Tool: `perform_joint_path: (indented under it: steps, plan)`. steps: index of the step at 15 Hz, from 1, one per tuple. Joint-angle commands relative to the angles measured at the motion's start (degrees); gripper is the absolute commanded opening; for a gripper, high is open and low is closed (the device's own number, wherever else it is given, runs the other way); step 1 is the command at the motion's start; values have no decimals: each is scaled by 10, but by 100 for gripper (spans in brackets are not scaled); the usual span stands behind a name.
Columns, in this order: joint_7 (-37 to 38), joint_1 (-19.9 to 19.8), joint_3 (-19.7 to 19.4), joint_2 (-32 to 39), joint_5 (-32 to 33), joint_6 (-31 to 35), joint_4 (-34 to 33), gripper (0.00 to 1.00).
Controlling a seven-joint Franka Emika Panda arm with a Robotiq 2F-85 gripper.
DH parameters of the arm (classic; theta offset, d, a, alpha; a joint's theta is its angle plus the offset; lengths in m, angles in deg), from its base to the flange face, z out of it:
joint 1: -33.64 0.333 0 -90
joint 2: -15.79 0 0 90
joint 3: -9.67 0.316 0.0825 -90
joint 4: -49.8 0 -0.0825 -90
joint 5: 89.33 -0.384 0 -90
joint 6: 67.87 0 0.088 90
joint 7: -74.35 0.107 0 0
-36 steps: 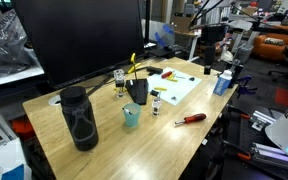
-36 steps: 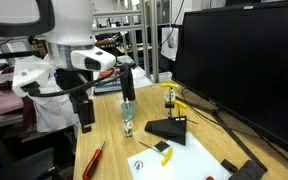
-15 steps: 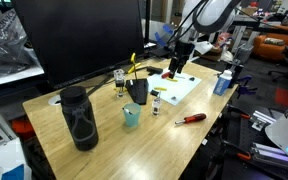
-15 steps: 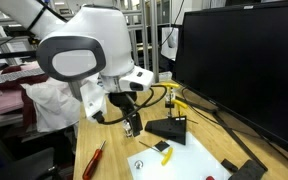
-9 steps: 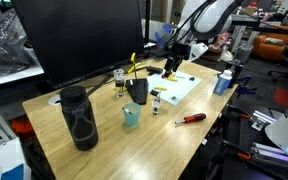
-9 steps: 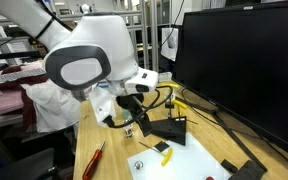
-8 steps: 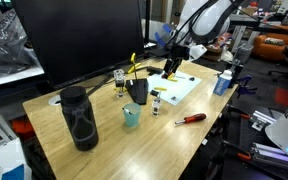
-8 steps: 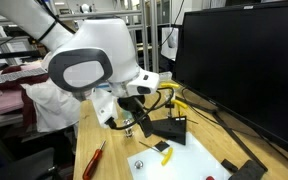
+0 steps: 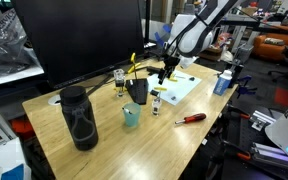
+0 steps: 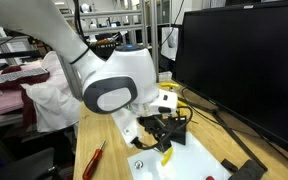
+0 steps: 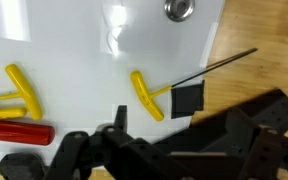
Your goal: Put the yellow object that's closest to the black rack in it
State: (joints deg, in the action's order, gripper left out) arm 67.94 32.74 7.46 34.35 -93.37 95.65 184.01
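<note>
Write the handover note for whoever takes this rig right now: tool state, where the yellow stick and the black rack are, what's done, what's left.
Tool: open, empty, low over the white paper sheet.
Thin bright-yellow stick-like object: lying flat, handle on the sheet, just ahead of the tool in the wrist view; not gripped.
Small matte-black angular rack: on the table beside the sheet.
Done: tool lined up over the object. Left: grasp it, lift, carry to the rack, insert, release.
Leave the other yellow handles and the red handle alone.
</note>
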Motion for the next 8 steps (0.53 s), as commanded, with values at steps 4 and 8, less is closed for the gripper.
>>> perform_joint_path:
  steps: [4,8]
  plan:
    - [-4,-29,19,79,7,3,-70,100]
    - [-2,-29,12,107,21,3,-97,100]
